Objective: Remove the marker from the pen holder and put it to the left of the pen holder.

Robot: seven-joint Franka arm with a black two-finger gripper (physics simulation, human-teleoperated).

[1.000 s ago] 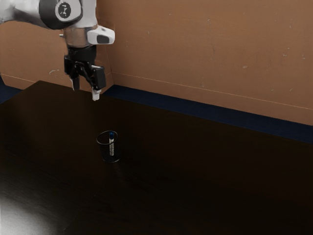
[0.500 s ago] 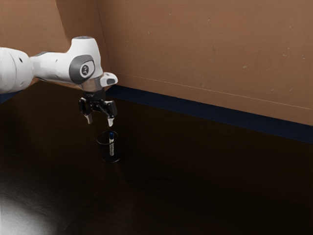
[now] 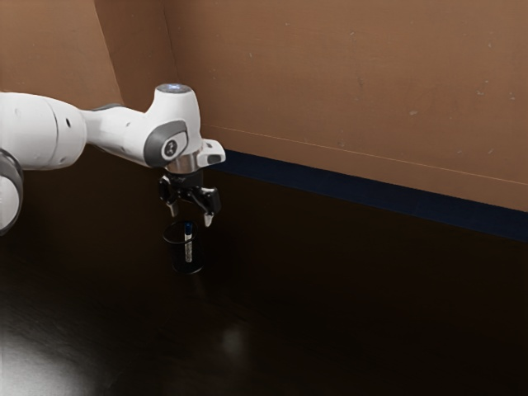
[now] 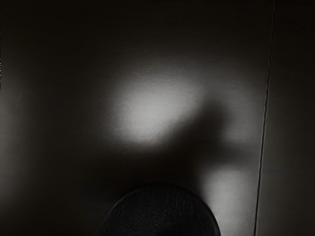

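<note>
Surface: the dark counter (image 3: 355, 313) carries a pale sheen toward the exterior view's lower left and a fainter bright spot nearer its middle. The wrist view records a blurred shadow, bright patches and a thin straight seam (image 4: 264, 123) across the surface. A dark rounded form (image 4: 160, 211) sits just under the hand there; its identity cannot be confirmed.

Item: the black pen holder (image 3: 175, 254) stands upright on the counter, well in from the far edge. The marker (image 3: 188, 247) is inside it, close to upright, blue end up and white body below, seen through the holder's wall.

Equipment: the gripper (image 3: 190, 215) points down just above the holder's rim, fingers apart and clamped on nothing. The white and grey arm (image 3: 124, 132) enters from the exterior view's left.

Background: a blue floor strip (image 3: 346, 189) runs along the counter's far edge, with a scuffed brown wall (image 3: 355, 91) behind it.
</note>
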